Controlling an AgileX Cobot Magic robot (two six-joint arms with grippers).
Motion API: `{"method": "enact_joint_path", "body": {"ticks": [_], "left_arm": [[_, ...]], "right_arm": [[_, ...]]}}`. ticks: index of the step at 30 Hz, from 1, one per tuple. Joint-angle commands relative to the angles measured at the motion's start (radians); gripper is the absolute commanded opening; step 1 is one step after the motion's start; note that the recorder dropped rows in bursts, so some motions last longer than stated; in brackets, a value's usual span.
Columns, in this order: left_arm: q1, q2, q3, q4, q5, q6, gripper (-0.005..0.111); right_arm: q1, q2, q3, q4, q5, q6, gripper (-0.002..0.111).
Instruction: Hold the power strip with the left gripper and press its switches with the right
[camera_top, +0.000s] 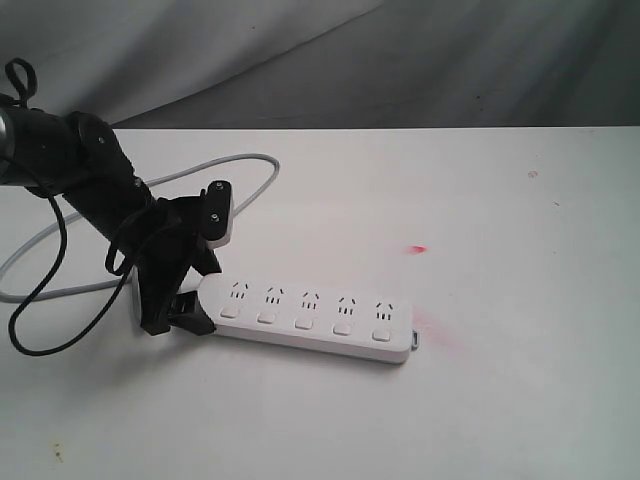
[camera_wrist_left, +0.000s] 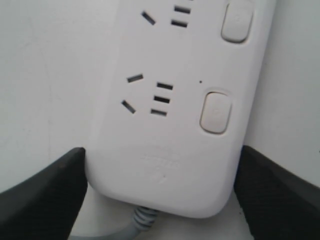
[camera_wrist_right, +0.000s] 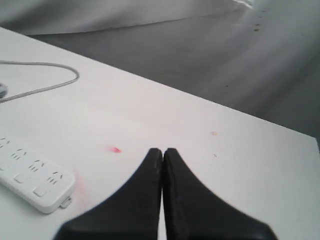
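Note:
The white power strip (camera_top: 310, 315) lies flat on the table, its five switches (camera_top: 305, 322) in a row along its near side. My left gripper (camera_top: 195, 300) is at the strip's cord end. In the left wrist view its black fingers (camera_wrist_left: 55, 185) press against both long sides of the power strip (camera_wrist_left: 165, 150), just past the last switch (camera_wrist_left: 216, 112). My right gripper (camera_wrist_right: 163, 150) is out of the exterior view. It hangs shut and empty over bare table, well away from the power strip (camera_wrist_right: 30, 177).
The grey cord (camera_top: 250, 160) loops behind the left arm to the plug (camera_top: 222, 225). A loose black cable (camera_top: 40, 300) hangs from that arm. A red spot (camera_top: 418, 248) and pink smear (camera_top: 432, 325) mark the white table (camera_top: 480, 400). Grey cloth (camera_top: 400, 60) hangs behind.

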Motion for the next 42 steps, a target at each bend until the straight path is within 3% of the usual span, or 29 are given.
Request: {"method": "enact_joint_path", "body": {"ticks": [1, 7, 10, 19, 30, 37, 42], "left_arm": [[0.003, 0.001, -0.005, -0.006, 0.014, 0.004, 0.05], [0.003, 0.001, -0.005, -0.006, 0.014, 0.004, 0.05], [0.003, 0.001, -0.005, -0.006, 0.014, 0.004, 0.05], [0.003, 0.001, -0.005, -0.006, 0.014, 0.0, 0.05], [0.003, 0.001, -0.005, -0.006, 0.014, 0.003, 0.05], [0.003, 0.001, -0.005, -0.006, 0.014, 0.0, 0.05], [0.003, 0.001, -0.005, -0.006, 0.014, 0.0, 0.05]], "right_arm": [[0.121, 0.152, -0.105, -0.012, 0.031, 0.009, 0.0], [0.302, 0.374, -0.221, 0.042, 0.043, -0.022, 0.0], [0.348, 0.488, -0.263, 0.153, 0.05, -0.184, 0.0], [0.346, 0.835, -0.308, 0.701, 0.085, -0.817, 0.0], [0.383, 1.091, -0.308, 0.824, 0.055, -1.07, 0.0], [0.459, 1.276, -0.308, 1.255, -0.068, -1.533, 0.0], [0.465, 1.305, -0.308, 1.29, -0.071, -1.628, 0.0]]}}
